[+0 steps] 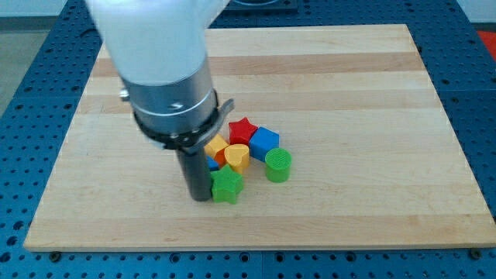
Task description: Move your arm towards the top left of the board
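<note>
The rod's tip [200,197] rests on the pale wooden desk [372,194], just beside the green star-shaped block [227,186], on that star's left. There is no claw on this arm, so no spread or pinch to report. Beyond the green star sit a yellow rounded block [238,156], a green cylinder [278,165], an orange block [216,146], a sliver of a blue block [213,164], a blue cube [263,142] and a red star [242,128]. Judging by this, the move is barely begun: the desk's top-left corner lies well away from the star.
</note>
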`<state>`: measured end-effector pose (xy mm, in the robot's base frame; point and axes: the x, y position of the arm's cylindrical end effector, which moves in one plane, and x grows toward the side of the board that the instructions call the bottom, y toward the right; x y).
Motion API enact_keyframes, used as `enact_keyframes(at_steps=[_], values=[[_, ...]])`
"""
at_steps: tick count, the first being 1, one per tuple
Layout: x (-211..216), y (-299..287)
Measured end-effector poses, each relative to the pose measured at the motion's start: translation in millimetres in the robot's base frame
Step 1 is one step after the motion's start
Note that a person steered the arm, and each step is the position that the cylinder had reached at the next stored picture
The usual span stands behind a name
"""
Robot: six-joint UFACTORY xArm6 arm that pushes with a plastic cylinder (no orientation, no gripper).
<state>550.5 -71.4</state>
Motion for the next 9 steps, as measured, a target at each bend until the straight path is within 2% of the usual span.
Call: enact_keyframes(at_steps=[1,2,3,4,5,8,9], values=[[-3.0,8.7],[20.1,-0.5],[25.6,-25.2],[6.5,-61.5],[6.5,-92.9],[7.5,-100.6],[-22.7,-100.7]])
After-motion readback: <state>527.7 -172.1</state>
